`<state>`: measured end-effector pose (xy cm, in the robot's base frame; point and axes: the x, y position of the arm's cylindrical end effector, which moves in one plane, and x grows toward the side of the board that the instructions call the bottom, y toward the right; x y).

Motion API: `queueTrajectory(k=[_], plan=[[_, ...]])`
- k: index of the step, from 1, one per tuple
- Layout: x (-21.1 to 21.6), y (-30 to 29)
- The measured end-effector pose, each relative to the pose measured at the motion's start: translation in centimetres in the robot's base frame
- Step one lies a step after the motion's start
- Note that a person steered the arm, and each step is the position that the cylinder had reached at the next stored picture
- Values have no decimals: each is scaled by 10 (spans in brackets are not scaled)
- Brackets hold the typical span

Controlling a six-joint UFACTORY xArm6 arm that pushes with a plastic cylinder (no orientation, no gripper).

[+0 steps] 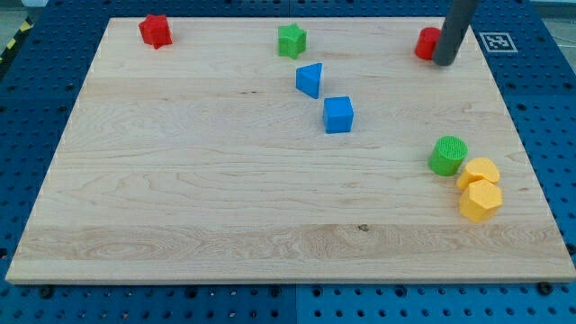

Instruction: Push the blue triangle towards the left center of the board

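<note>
Wooden bench [180, 198], contents listed left to right. Far left: red star-shaped block [155, 31], close to the far edge. Far centre: green star-shaped block [291, 40]. Just near and right of it: blue triangle [309, 79], the task's block, sitting in the far centre of the bench, well apart from the left centre where it must go. Close on its near right, not touching as far as we can tell: blue cube [338, 114]. Far right: red block [427, 42], shape unclear, partly hidden behind our rod, with our tip [444, 62] touching or just beside it. Near right: green cylinder [448, 155], then two yellow blocks [479, 171] [481, 200], one heart-shaped, one hexagonal, touching one another. Hand: none fitted, so there is no open or closed state to report; the rod only pushes. Risks, in our judgement: travelling left from here, the tip could drag the red block along; an approach from the near right would strike the blue cube first; an off-centre push could spin the triangle away towards the green star.
</note>
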<state>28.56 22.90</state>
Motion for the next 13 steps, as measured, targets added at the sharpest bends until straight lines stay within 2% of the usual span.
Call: queueTrajectory(k=[4,5,6,7,8,10,12,13], plan=[[0,8],[65,7],[82,7],[79,7],[79,-25],[84,-171],[46,-186],[44,-219]])
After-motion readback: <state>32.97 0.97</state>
